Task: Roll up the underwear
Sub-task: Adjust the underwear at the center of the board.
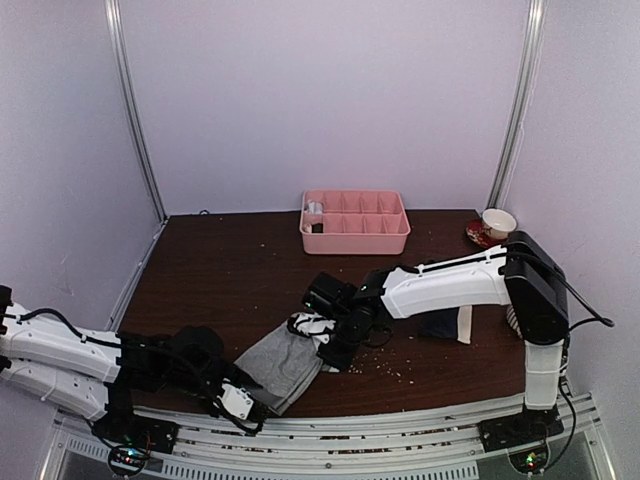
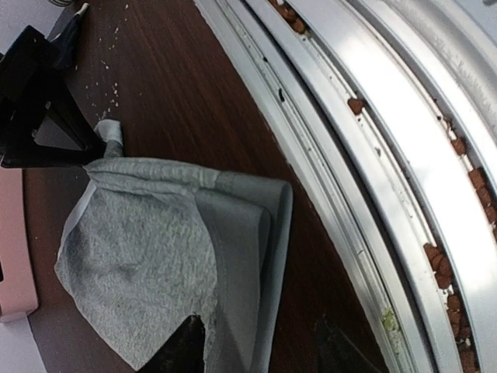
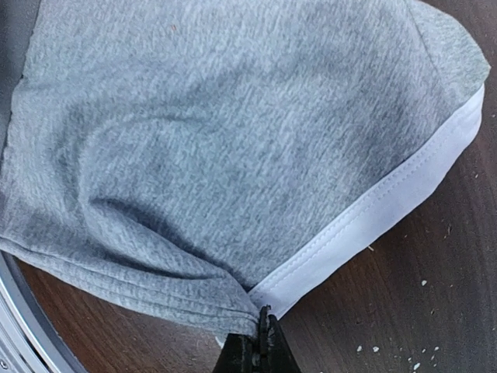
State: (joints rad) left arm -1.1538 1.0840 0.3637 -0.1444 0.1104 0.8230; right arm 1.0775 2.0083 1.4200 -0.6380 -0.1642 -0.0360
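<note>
The grey underwear (image 1: 283,360) lies flat near the table's front edge, between the two arms. My right gripper (image 1: 332,338) is shut on its far corner, pinching grey cloth and white hem (image 3: 373,210) at the fingertips (image 3: 264,342). My left gripper (image 2: 260,353) is open at the near end. One finger (image 2: 182,350) is over the grey cloth (image 2: 132,249) and the other (image 2: 342,350) is over bare table, with the smooth grey band (image 2: 245,249) between them. The navy underwear (image 1: 440,325), with its cream waistband (image 1: 465,325), lies partly hidden behind the right arm.
A pink compartment tray (image 1: 355,235) stands at the back centre, two cells holding small items. A cup on a red saucer (image 1: 497,222) sits at the back right. Metal rails (image 2: 373,155) run along the near edge beside the left gripper. Crumbs dot the table.
</note>
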